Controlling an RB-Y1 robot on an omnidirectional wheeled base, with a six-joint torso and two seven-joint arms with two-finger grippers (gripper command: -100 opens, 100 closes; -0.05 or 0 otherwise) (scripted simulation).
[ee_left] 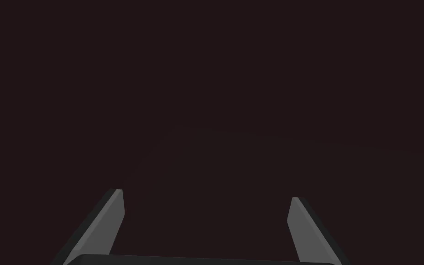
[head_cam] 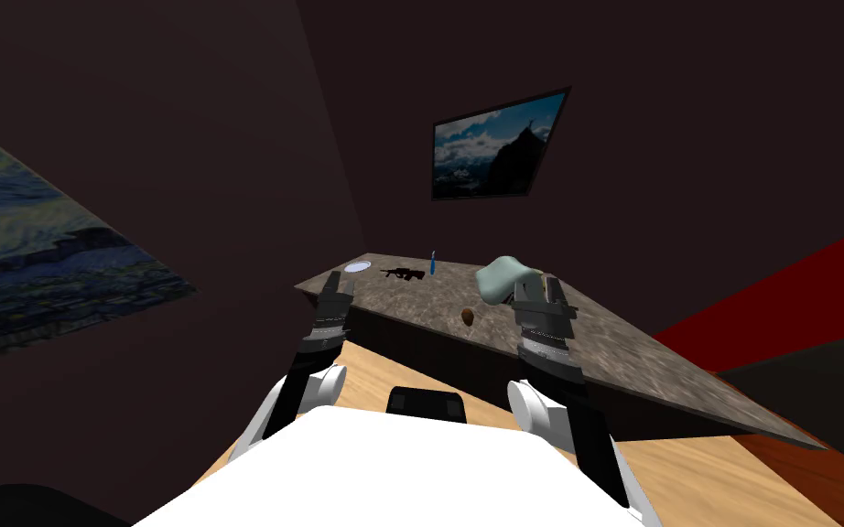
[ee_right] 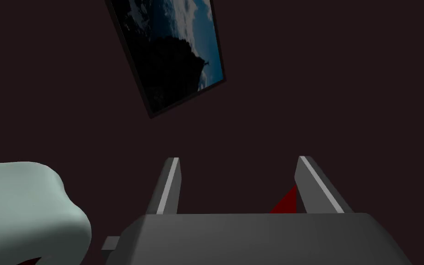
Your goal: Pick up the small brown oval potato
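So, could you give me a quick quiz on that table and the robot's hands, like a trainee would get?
1. True or false: a gripper holds the potato.
2. Which is nearer the potato? A) left gripper B) right gripper
3. Fill in: both grippers are ___ (open or shut).

Key: 1 false, it lies free on the table; 2 B; 3 open.
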